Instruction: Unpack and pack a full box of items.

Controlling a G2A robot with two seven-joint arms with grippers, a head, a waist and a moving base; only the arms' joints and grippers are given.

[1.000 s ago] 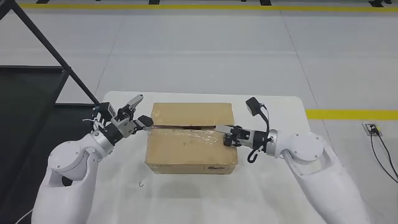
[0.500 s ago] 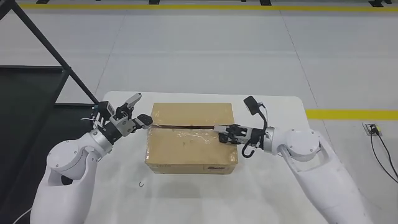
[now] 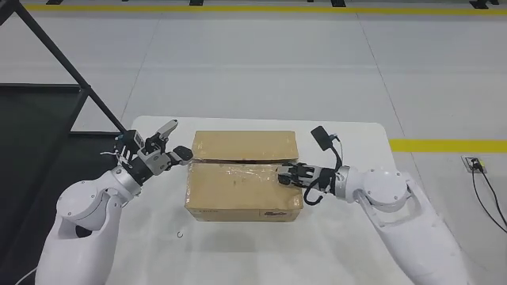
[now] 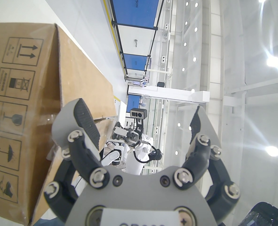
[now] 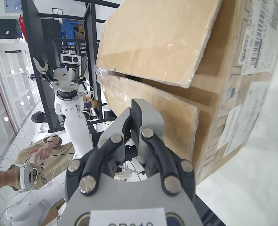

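On the white surface (image 3: 348, 229) a brown cardboard box (image 3: 244, 176) sits near the middle, its long side across the robot's front. Its two top flaps meet in a seam running left to right, with wrinkled clear tape (image 5: 120, 88) along it. At the right end the far flap (image 5: 157, 29) stands slightly raised above the near flap (image 5: 169, 118), with a dark gap between them. White shipping labels (image 5: 261, 31) cover the box's right end face, and printed handling symbols (image 4: 14, 95) mark its left end face. The right jaws are pressed together with nothing seen between them, low over the near flap's right end, just beside the seam. The left jaws are spread wide and hold nothing, just beside the box's left end at the height of its top. Whether one finger (image 4: 82, 118) touches the cardboard cannot be told.
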